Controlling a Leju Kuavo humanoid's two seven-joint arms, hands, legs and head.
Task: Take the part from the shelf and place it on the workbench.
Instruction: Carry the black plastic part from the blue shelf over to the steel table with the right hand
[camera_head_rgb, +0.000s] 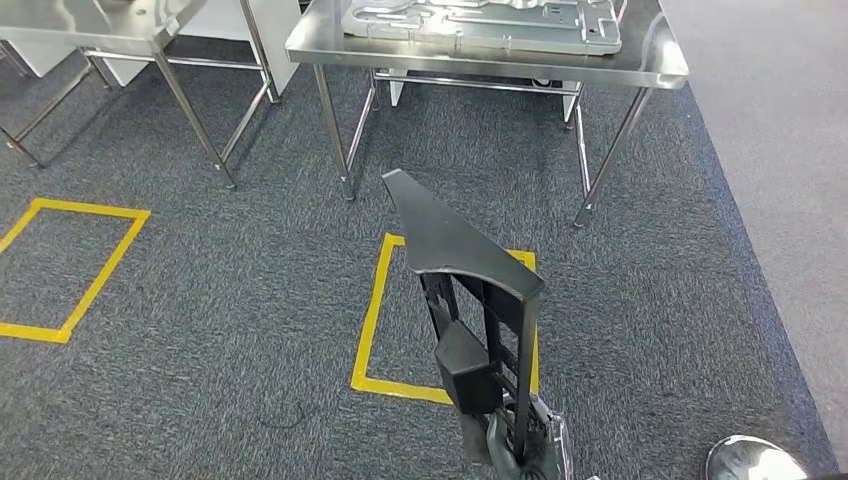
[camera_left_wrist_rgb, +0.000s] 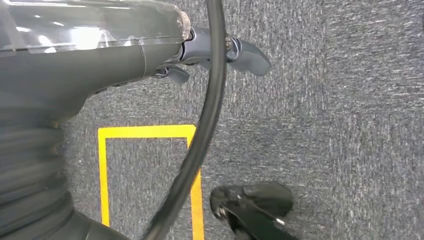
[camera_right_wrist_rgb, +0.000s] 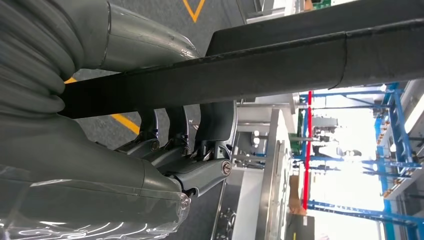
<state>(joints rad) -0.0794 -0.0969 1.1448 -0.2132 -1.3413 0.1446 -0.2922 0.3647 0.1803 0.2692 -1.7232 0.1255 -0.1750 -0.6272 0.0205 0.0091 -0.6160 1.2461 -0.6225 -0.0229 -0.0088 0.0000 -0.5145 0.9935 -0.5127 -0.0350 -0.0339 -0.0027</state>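
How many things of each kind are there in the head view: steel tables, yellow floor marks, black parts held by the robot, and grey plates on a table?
Steel tables: 2
Yellow floor marks: 2
Black part: 1, held by the right hand
Grey plate: 1
Total: 6

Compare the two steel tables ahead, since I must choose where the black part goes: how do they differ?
The right table carries a flat grey metal panel and faces a yellow floor box. The left table reaches the picture's left edge, and its visible top looks bare. Both have shiny steel tops and thin legs.
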